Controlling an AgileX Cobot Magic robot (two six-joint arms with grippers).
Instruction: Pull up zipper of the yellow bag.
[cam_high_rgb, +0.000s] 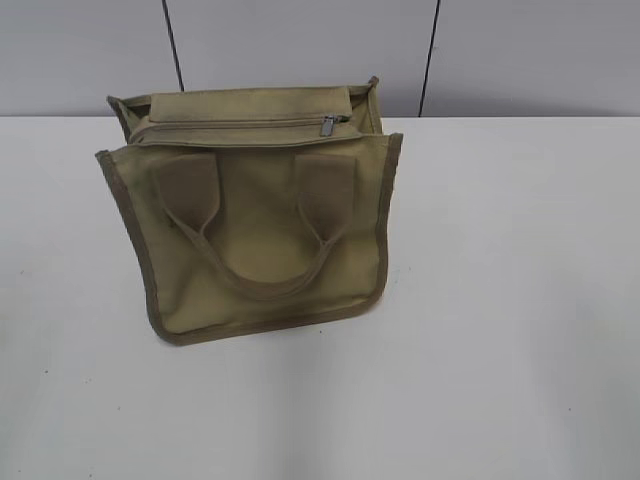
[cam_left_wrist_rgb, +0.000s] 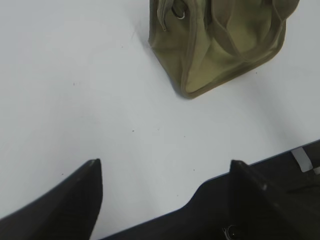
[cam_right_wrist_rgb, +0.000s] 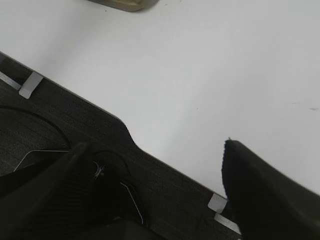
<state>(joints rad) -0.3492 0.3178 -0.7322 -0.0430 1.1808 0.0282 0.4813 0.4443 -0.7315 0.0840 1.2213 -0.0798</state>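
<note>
The yellow bag stands on the white table, left of centre in the exterior view, its front handle hanging down. The zipper runs along the top panel, with the grey slider near its right end. Neither gripper shows in the exterior view. In the left wrist view the left gripper is open and empty over bare table, with the bag far ahead at upper right. In the right wrist view the right gripper is open and empty, and only a corner of the bag shows at the top edge.
The white table stretches around the bag. A grey panelled wall stands behind it. Dark parts show at the bottom of both wrist views.
</note>
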